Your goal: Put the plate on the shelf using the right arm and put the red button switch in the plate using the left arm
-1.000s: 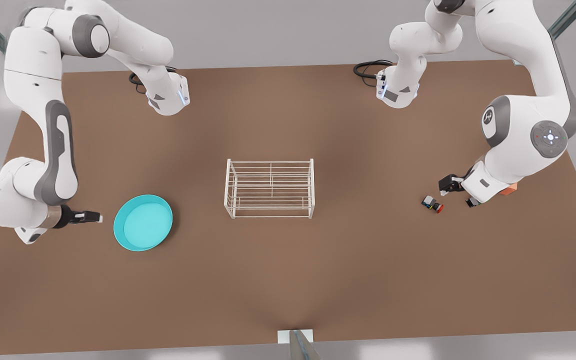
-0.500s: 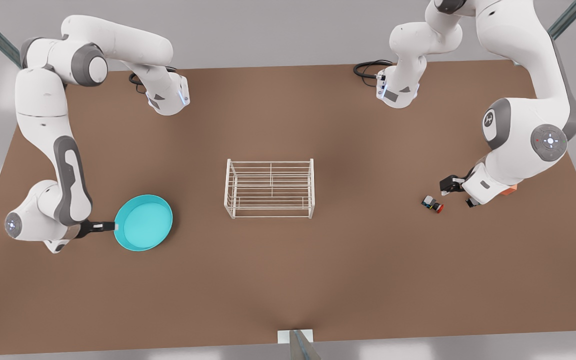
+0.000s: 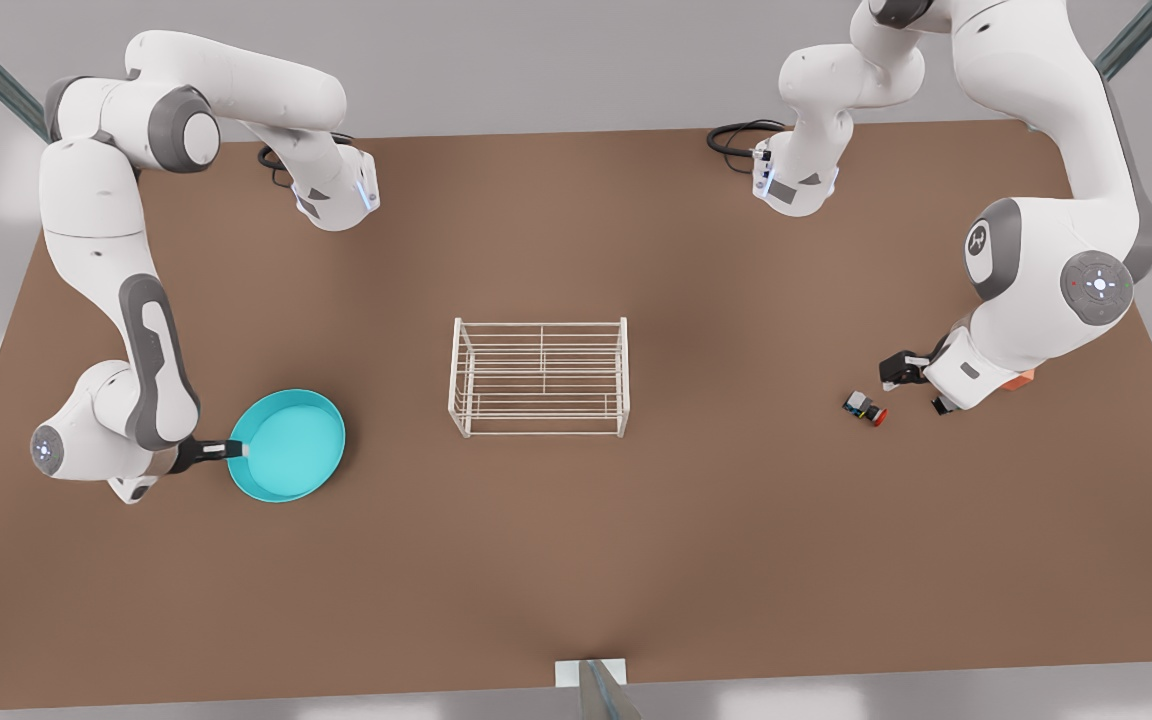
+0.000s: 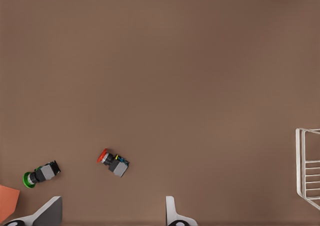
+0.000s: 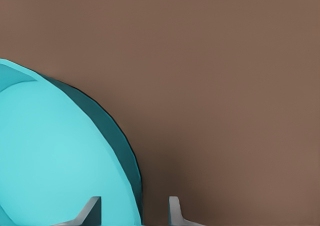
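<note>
Plate (image 3: 288,446), one only, turquoise and round, lies flat on the brown tabletop (image 3: 576,560), at about 9 o'clock from the one white wire shelf (image 3: 540,377) and well apart from it. The right pincer (image 3: 236,451) is at the plate's rim on the side away from the shelf; in the right wrist view its two fingers (image 5: 92,209) stand apart, one on each side of the rim, not pressed on it.

Two button switches are on the tabletop: the red button switch (image 3: 865,408) at about 3 o'clock from the shelf, far from it, and the green button switch (image 4: 41,173) near it. One orange cube (image 4: 7,203) lies beside the green one. The left pincer (image 3: 914,388) hovers near the red button switch, fingers wide apart and holding nothing.
</note>
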Tool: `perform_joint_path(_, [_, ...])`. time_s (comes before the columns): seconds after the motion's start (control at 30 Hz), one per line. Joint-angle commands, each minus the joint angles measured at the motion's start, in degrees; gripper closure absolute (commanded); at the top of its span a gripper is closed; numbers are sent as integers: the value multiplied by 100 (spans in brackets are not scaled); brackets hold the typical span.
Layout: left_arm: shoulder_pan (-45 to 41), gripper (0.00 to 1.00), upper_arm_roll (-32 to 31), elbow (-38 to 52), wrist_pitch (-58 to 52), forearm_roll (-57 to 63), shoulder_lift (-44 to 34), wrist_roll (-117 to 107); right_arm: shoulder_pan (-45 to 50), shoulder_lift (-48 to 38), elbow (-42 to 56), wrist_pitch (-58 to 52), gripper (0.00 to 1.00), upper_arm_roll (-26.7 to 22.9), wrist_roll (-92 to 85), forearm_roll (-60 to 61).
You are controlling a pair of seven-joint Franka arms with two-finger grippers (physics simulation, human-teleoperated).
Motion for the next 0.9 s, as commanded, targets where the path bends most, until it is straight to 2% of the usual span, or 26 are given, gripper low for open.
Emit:
perform_joint_path(0.0, [0,0,-1,3,-3,4,-6,-58,6,30,-1,93,42,0,-128,-3])
perform_joint_path(0.1, [0,0,-1,-6,-3,4,-6,-58,15,74,-9,93,46,0,-119,32])
perform_joint_path(0.27, [9,0,7,-24,-3,4,-6,-58,15,91,-9,85,71,0,-128,32])
perform_joint_path(0.33, [9,0,7,-24,-3,4,-6,-58,15,91,-1,85,72,0,-128,32])
perform_joint_path(0.47, [27,0,7,-24,-3,13,20,-58,6,56,61,-21,81,0,-137,23])
perform_joint_path(0.87, [35,0,7,-32,-3,4,20,-58,-12,-357,149,-654,86,0,-120,50])
